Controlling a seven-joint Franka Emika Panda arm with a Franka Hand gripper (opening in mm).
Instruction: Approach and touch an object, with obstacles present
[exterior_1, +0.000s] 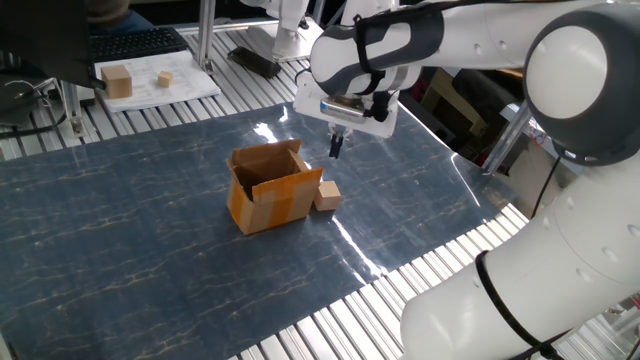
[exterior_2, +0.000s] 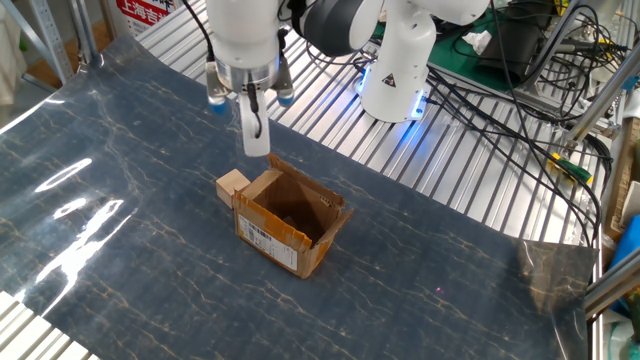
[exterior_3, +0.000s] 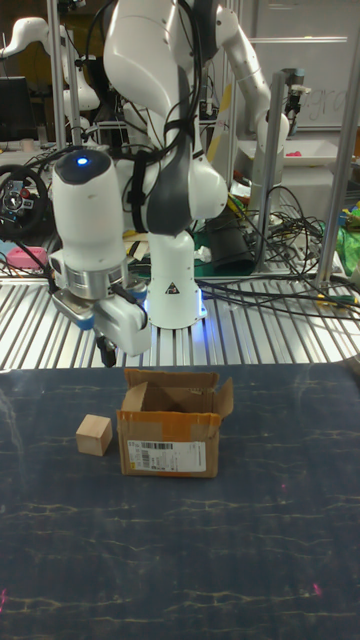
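Note:
The object, a small pale wooden cube (exterior_1: 327, 195) (exterior_2: 232, 185) (exterior_3: 94, 434), rests on the blue mat right beside the obstacle. That obstacle is an orange-brown cardboard box (exterior_1: 272, 190) (exterior_2: 290, 225) (exterior_3: 170, 428) with its top flaps upright. My gripper (exterior_1: 336, 148) (exterior_2: 256, 146) (exterior_3: 111, 352) hangs in the air above the mat, behind the cube and next to the box's corner. It points down, with its fingers together and nothing held. It touches neither the cube nor the box.
The blue marbled mat (exterior_1: 120, 250) lies on a slatted metal table. Two more wooden blocks (exterior_1: 117, 82) sit on white paper at the back left, near a keyboard (exterior_1: 135, 42). The robot base (exterior_2: 395, 70) and cables (exterior_2: 500, 110) stand behind the mat.

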